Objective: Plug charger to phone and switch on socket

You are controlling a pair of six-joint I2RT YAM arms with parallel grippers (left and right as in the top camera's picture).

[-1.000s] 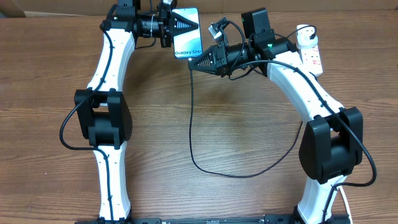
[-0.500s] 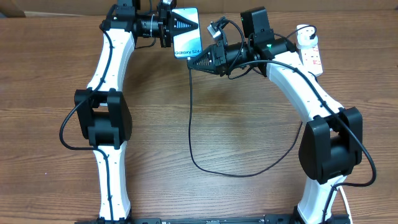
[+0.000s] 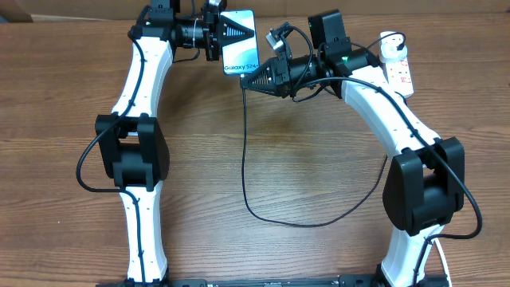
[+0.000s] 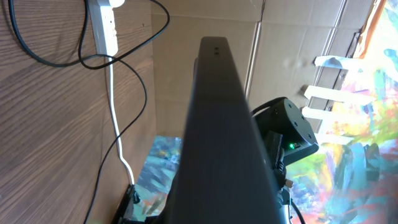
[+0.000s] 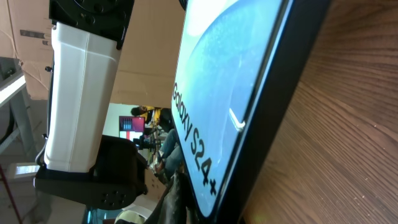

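Phone [image 3: 243, 54] at 12 o'clock above tabletop [image 3: 319, 175], clamped in closed left fingers [image 3: 233, 32]. Right fingers [image 3: 260, 78] closed on charger [image 3: 245, 159] tip at phone's near edge; seating unclear. Socket [image 3: 401, 70], 2 o'clock, switch not yet pressed.

Fig. Wood-grain table [image 3: 48, 119], as I view it from the overhead camera.
On it lie the charger's thin black cable, looping across the middle, and the white socket [image 3: 402, 76] at the far right edge.
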